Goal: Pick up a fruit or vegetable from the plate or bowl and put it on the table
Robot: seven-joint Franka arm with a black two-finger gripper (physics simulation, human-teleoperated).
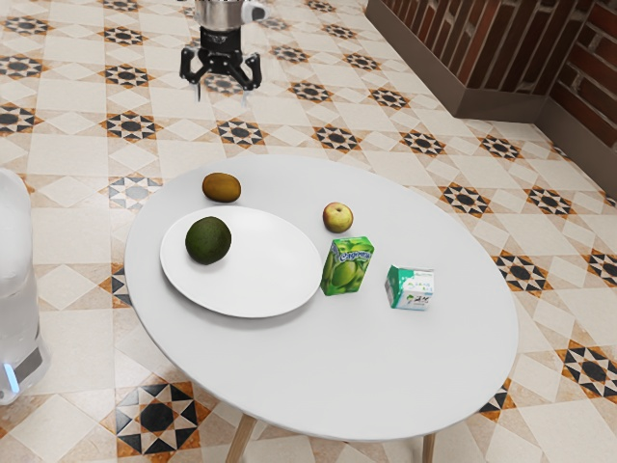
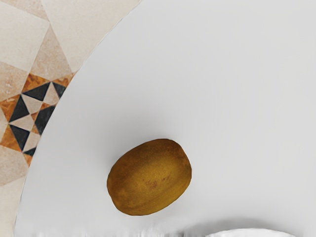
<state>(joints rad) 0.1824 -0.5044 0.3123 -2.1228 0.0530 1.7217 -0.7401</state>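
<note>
ok so the gripper [image 1: 223, 92] is up in the air past the table's far side in the exterior view, claw spread nice and wide. The fruit actually on the plate [image 1: 265, 285] is a dark green roundish one, looks like an avocado [image 1: 208, 240], sitting over toward the exterior view's left side of the dish. So that one's on the plate, not on the table.

There's also a brown oval fruit, kiwi-looking [image 1: 222, 187], lying right on the white table [image 1: 386, 376], just beyond the plate's far rim and not touching it. The wrist view has that same brown one on the bare tabletop, with a bit of the plate's rim near it and the curved table edge on its other side.

Rest of the stuff: a red-and-yellow apple [image 1: 337, 217] on the table behind the green juice box [image 1: 347, 266], with a gap between them. The juice box is standing upright right by the plate's rim, can't tell if they touch. Then a small white and green carton [image 1: 412, 289] near it, further toward the exterior view's right. Floor's patterned tile [image 1: 159, 415], pretty busy tbh
</note>
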